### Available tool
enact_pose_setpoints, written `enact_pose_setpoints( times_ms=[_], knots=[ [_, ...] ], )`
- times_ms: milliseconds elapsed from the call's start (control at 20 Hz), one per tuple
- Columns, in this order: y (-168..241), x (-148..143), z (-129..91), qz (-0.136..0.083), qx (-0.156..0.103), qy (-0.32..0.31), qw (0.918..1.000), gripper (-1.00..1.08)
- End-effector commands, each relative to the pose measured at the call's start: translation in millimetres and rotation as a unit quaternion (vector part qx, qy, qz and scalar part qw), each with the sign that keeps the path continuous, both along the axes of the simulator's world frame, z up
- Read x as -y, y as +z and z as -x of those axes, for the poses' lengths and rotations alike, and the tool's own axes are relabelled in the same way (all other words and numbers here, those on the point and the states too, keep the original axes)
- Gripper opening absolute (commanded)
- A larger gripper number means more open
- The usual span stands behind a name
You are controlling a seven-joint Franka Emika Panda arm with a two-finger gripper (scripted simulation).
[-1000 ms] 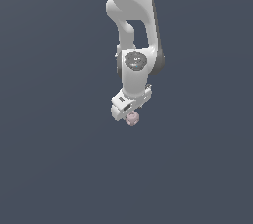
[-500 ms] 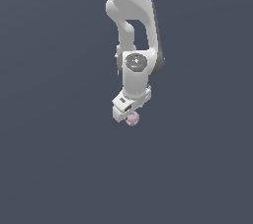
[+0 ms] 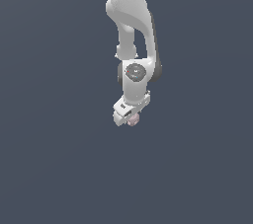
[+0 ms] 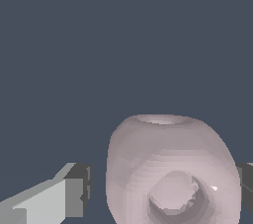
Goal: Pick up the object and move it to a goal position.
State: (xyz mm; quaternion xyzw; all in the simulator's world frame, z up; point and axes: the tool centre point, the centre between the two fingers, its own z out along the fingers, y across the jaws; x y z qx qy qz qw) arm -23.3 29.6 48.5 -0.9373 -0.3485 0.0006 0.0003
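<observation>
The object (image 3: 132, 121) is a tiny pale pink knobbly lump sitting at the tip of my gripper (image 3: 130, 117), below the white arm in the exterior view. In the wrist view the object (image 4: 168, 168) looks large, with a round dimple on its face, and sits between the two fingers of my gripper (image 4: 163, 191). One grey fingertip (image 4: 79, 191) shows on one side with a thin strip of background beside the lump. The other fingertip (image 4: 246, 186) touches the lump's edge. The gripper is open around the object.
A plain dark grey-blue surface fills both views. No other objects, edges or goal marker show.
The arm's wrist has moved down in the exterior view, and the pink object has stayed nearly where it was.
</observation>
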Motion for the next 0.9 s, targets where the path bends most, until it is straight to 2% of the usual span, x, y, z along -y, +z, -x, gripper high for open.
enact_pose_setpoints(
  times_ms=[0,150,200,850],
  knots=[
    [-6.7,-0.2,-0.6,0.000,0.001,0.000,1.0000,1.00],
    [-8.9,-0.1,-1.2,0.000,0.001,0.000,1.0000,1.00],
    [-8.9,-0.1,-1.2,0.000,0.001,0.000,1.0000,-1.00],
    [-7.7,4.0,-1.6,0.000,0.001,0.000,1.0000,-1.00]
  ],
)
